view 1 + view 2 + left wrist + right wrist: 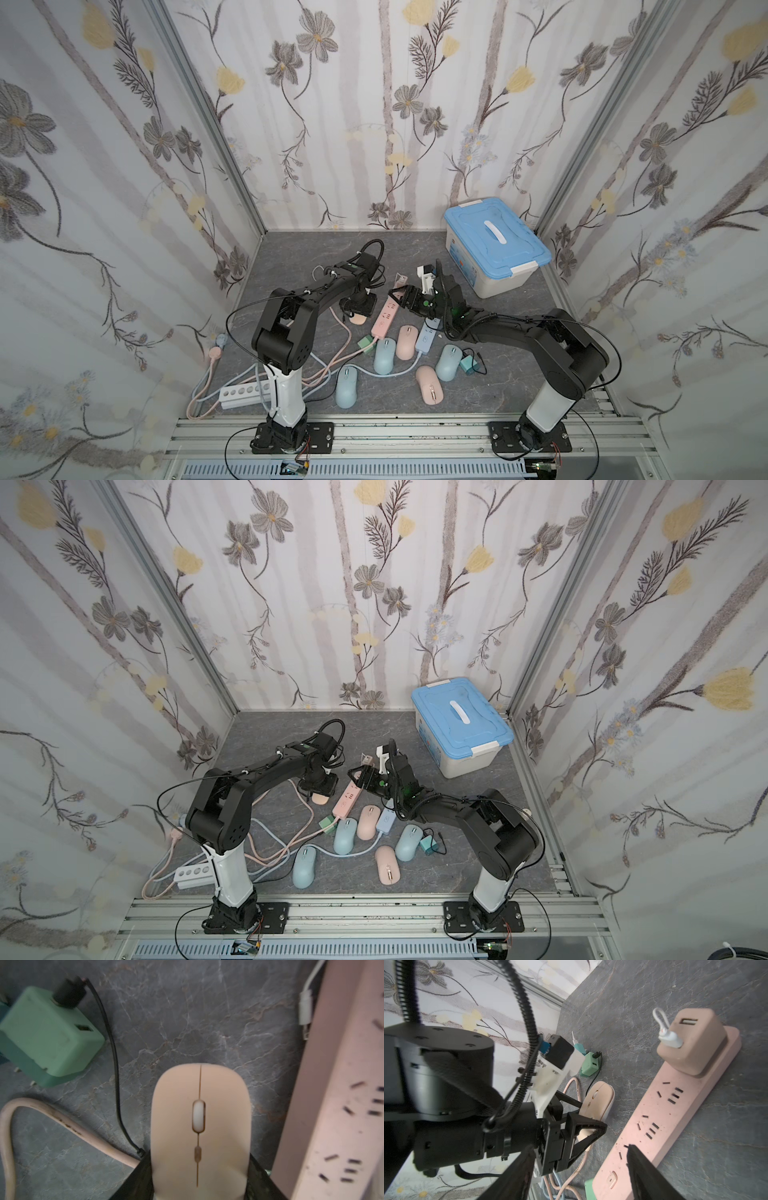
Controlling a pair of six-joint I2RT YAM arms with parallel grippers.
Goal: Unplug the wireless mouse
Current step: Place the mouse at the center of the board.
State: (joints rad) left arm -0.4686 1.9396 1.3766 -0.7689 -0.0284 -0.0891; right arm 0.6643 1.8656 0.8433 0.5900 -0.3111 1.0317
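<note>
The wireless mouse (pixel 199 1118) is a beige-pink one with a white scroll wheel, held up off the grey table. My left gripper (pixel 199 1169) is shut on its rear, one black finger (pixel 141 1169) on each side. In both top views only the mouse's tip (pixel 357 319) (pixel 321 799) shows under that gripper (pixel 358 308). A thin black cable (pixel 113 1059) runs from a green charger (pixel 47 1036) to the mouse's side beside a finger; I cannot tell whether it is plugged in. My right gripper (pixel 579 1167) (pixel 395 296) hangs open over a pink power strip (pixel 664 1126), holding nothing.
A pink charger block (pixel 691 1043) with a white cable sits in the strip's far end. Several blue and pink mice (pixel 384 355), a blue strip (pixel 428 338), a white strip (pixel 245 392) and loose cables lie nearer the front. A blue-lidded box (pixel 494 243) stands at the back right.
</note>
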